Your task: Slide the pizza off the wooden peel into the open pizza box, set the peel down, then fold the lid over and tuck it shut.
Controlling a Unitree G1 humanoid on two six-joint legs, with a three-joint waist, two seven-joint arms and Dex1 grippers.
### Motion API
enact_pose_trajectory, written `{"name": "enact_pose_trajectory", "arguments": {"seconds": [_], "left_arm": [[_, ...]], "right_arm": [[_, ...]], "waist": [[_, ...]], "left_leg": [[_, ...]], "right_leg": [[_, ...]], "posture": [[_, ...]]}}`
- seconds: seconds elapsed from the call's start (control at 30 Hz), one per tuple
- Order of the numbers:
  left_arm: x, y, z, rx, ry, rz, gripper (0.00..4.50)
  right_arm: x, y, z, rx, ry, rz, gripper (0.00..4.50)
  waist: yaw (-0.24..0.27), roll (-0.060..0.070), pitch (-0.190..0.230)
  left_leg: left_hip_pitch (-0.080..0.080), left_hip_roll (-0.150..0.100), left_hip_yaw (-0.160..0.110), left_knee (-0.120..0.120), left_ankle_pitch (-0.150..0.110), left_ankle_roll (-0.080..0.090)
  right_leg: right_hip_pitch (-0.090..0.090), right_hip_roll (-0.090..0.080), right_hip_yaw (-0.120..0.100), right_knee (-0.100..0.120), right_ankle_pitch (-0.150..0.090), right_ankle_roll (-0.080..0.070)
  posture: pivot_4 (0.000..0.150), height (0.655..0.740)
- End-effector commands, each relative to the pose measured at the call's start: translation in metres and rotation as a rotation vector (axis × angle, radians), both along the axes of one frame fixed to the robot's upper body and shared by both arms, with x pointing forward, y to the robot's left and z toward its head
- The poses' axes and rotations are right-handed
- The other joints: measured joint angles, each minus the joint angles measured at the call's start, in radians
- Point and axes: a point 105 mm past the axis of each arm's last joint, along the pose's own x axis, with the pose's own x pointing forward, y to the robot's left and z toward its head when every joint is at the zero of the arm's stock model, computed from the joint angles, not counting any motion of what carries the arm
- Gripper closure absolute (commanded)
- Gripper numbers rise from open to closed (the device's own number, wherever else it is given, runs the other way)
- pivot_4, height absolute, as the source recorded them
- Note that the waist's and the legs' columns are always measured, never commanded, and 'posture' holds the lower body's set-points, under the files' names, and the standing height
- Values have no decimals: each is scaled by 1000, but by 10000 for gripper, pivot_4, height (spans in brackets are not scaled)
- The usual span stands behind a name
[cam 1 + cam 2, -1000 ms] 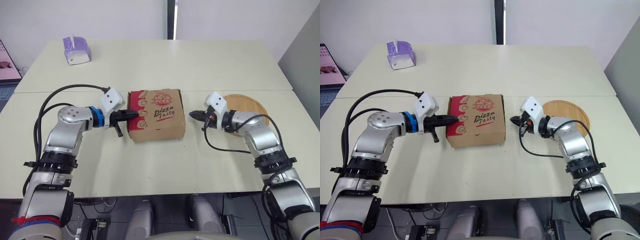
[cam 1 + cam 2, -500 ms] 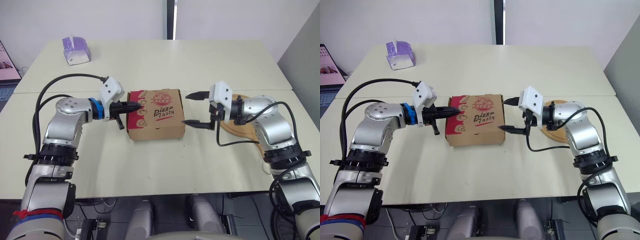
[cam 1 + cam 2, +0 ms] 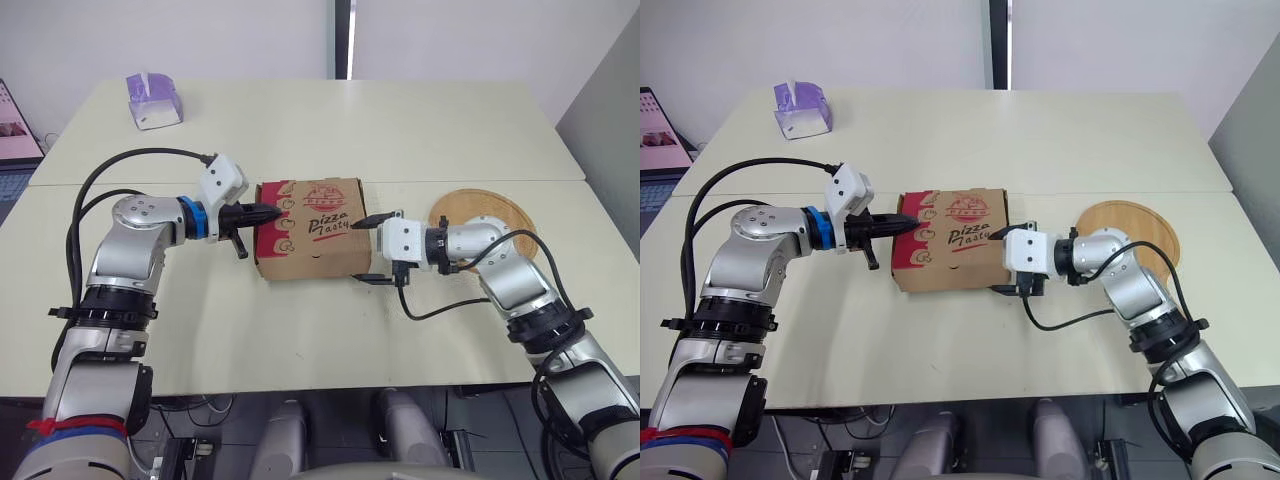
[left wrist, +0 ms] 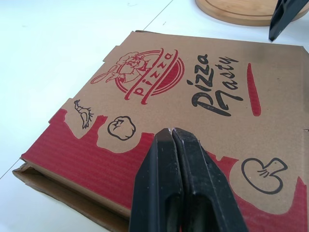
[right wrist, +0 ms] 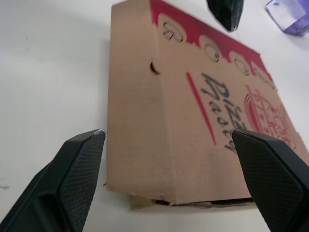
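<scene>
tissue box (image 3: 153, 100) well left of and behind pizza box | left fingers (image 4: 178, 183) clenched together, tips over box's red left lid edge, contact unclear | pizza box (image 3: 312, 228) lid down, flat on desk (image 3: 300, 330) | right fingers (image 5: 77, 179) spread wide, straddling box's right side | wooden peel (image 3: 485, 215) on desk, right of box, apart

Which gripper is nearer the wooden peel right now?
Right. The right gripper is open at the pizza box edge facing the wooden peel; the left gripper, shut, sits at the box's opposite edge.
</scene>
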Motion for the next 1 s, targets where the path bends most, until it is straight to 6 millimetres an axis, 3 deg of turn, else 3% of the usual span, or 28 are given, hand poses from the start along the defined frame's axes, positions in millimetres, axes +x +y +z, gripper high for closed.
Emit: {"name": "enact_pose_trajectory", "arguments": {"seconds": [0.03,0.5,0.73,1.0], "left_arm": [[-1,-4,7,1,-35,-14,45000],[-2,-3,3,8,-33,-10,45000],[-2,-7,0,16,-36,-25,45000],[0,-5,-1,19,-40,-15,45000]], "right_arm": [[9,1,11,-4,-98,-13,387],[21,6,34,152,-71,-72,387],[19,4,24,130,-13,-87,387],[8,1,26,142,24,-63,387]], "waist": [[0,0,0],[0,0,0],[0,0,0],[0,0,0]], "left_leg": [[0,0,0,0,0,0],[0,0,0,0,0,0],[0,0,0,0,0,0],[0,0,0,0,0,0]], "right_leg": [[0,0,0,0,0,0],[0,0,0,0,0,0],[0,0,0,1,0,0],[0,0,0,1,0,0]], "posture": [[1500,7400],[1500,7400],[1500,7400],[1500,7400]]}}
